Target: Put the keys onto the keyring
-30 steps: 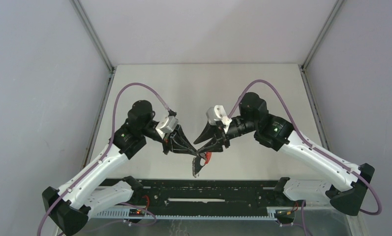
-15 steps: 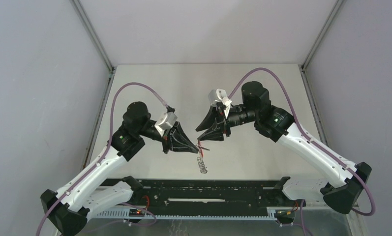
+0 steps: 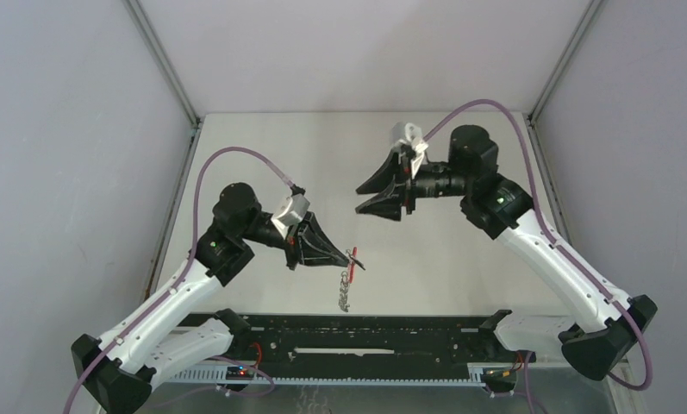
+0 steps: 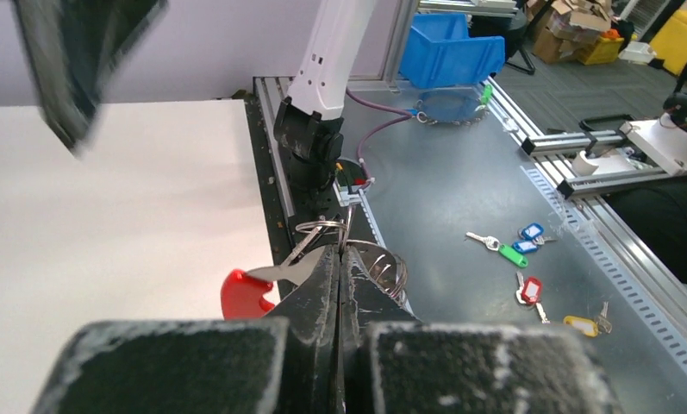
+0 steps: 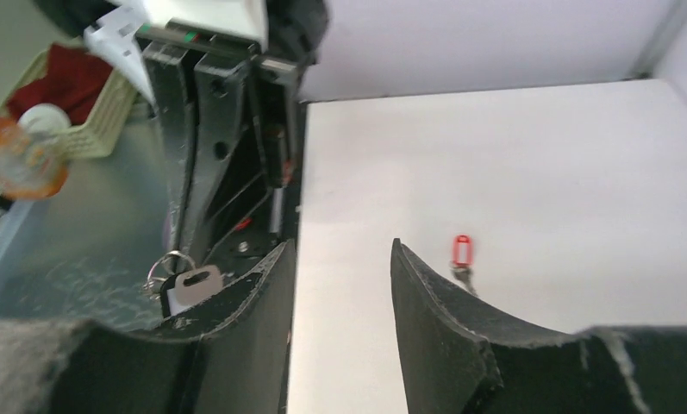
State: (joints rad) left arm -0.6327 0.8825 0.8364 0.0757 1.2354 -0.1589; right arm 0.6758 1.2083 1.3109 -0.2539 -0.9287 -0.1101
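L gripper (image 3: 346,256) is shut tight on the keyring (image 3: 346,286), which hangs down over the table (image 3: 271,147). R gripper (image 3: 359,200) is well apart, open, w/ nothing in it. Red-tag key (image 5: 462,252) lies on table.

The left gripper (image 4: 339,255) is hiding part of the keyring (image 4: 379,264); the end dangling below it is looking indistinctly small.
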